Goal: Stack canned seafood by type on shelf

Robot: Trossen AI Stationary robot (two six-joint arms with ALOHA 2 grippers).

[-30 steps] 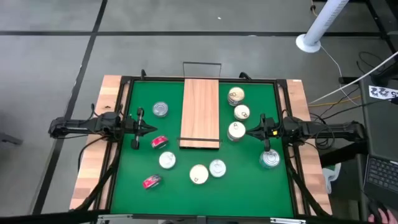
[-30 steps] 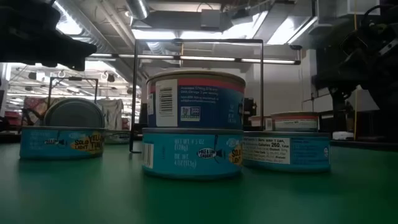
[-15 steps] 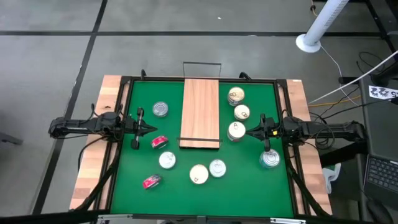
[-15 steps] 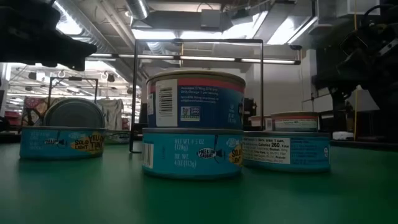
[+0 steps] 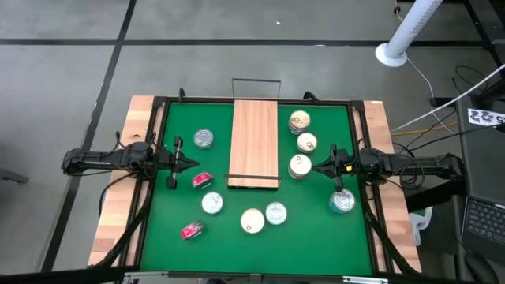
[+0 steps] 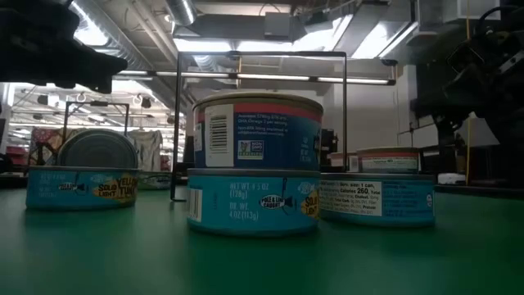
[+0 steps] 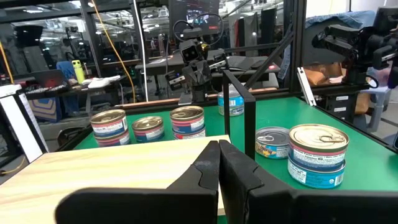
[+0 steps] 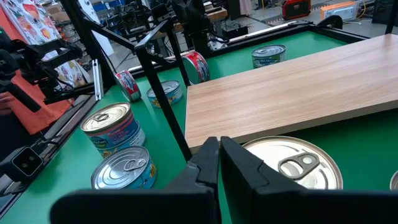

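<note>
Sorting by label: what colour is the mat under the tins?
Green, clearest in the high view.

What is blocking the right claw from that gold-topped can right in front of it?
Nothing visible. The right gripper, shut, points at the gold-topped can with only green mat around. The shelf lies just beyond, its top bare.

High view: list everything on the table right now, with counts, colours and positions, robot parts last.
shelf: one, light-brown wood board with dark wire rails, mat centre, nothing on it.
cream-top tins: three, in a row right of the shelf.
large silver tin: one, right front, under the right arm.
silver tin: one, left of the shelf.
red tins: two on their sides, left front.
front tins: three, pale tops, ahead of the shelf.
green mat: one, covers the table.
left tool: shut, empty, left of shelf.
right tool: shut, empty, at the nearest cream-top tin.
</note>
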